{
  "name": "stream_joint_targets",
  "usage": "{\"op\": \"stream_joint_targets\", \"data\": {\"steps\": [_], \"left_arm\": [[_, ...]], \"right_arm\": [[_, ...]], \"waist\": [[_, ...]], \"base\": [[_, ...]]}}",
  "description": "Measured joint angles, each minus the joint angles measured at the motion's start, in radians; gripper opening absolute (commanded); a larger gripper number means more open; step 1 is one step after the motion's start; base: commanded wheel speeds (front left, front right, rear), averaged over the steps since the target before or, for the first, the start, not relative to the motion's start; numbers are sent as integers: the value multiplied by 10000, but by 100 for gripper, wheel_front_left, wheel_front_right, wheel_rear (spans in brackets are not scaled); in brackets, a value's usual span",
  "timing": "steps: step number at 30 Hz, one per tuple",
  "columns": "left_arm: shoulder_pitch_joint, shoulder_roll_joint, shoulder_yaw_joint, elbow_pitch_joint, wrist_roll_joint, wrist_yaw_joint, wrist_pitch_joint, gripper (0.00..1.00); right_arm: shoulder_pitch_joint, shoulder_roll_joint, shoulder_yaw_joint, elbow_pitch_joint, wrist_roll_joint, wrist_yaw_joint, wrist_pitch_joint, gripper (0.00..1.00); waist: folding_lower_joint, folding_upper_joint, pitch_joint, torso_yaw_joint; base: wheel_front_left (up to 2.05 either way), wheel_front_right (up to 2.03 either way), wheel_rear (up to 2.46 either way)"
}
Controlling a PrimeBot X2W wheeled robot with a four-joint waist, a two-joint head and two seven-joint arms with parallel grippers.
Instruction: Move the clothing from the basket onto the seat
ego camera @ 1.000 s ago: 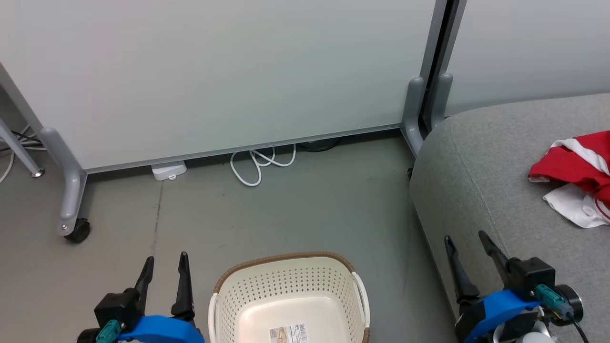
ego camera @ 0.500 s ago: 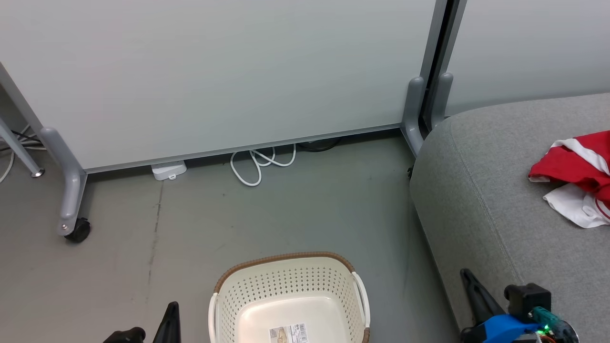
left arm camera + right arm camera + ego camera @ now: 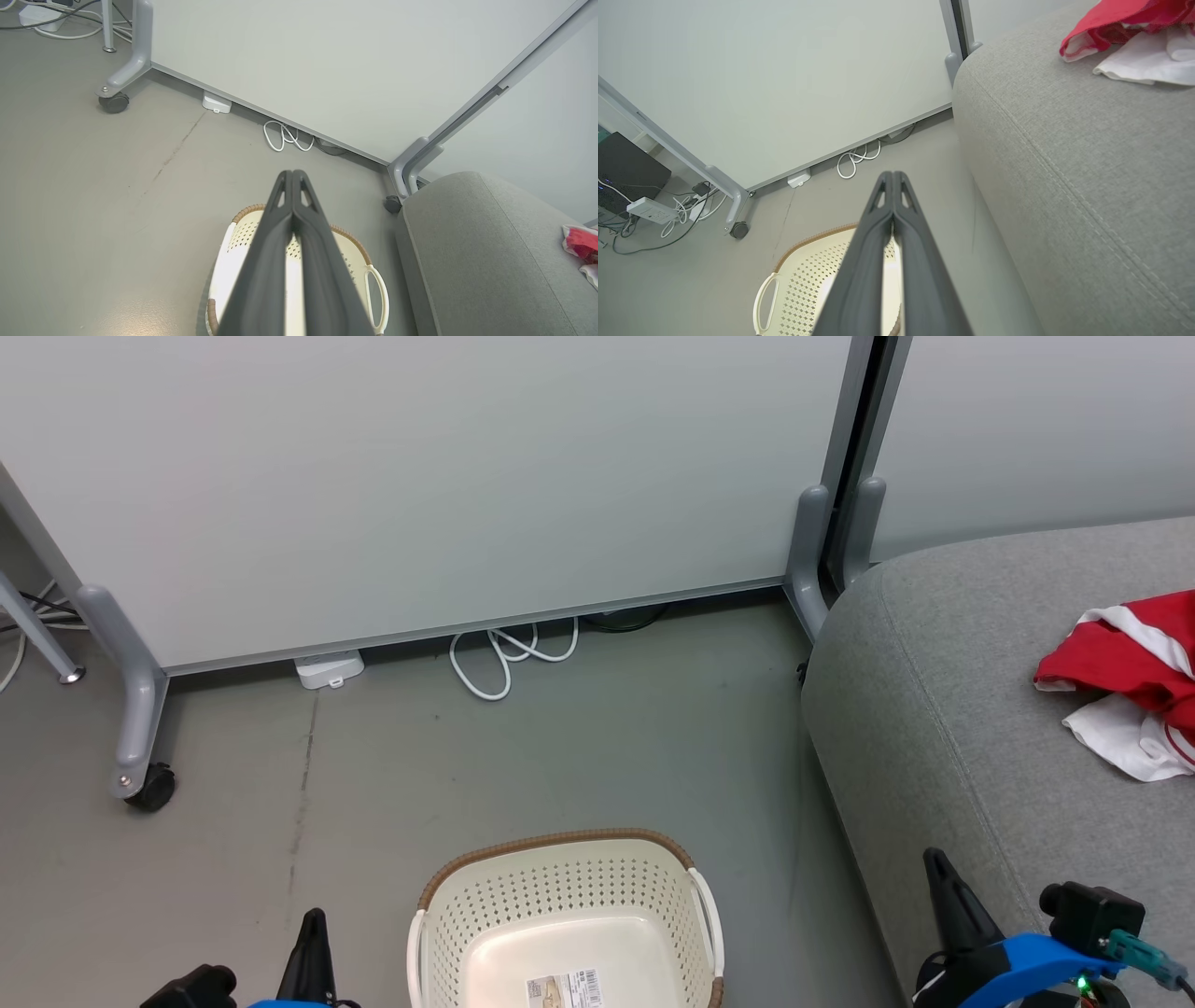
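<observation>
The red and white clothing lies crumpled on the grey seat at the far right; the right wrist view has the clothing at its top right. On the floor stands the cream basket, showing a bare floor with a barcode sticker. My left gripper is shut with nothing in it, low beside the basket's left side; its fingers meet over the floor. My right gripper is shut and holds nothing, by the seat's front edge, its fingers pressed together.
A pale partition panel on grey wheeled legs stands behind the basket. A white cable loop and a small white box lie at its foot. Grey floor stretches between panel, basket and seat.
Both grippers went from open to shut and drew back toward the bottom of the head view. Basket and clothing stayed put.
</observation>
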Motion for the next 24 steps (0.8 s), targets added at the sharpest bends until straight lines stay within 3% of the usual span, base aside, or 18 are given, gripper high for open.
{"op": "stream_joint_targets", "data": {"steps": [24], "left_arm": [[-362,15,311,-738,-3371,0,886,0]], "right_arm": [[-84,0,-268,-466,3818,0,685,0]], "waist": [[0,0,20,-36]], "base": [[0,0,0]]}}
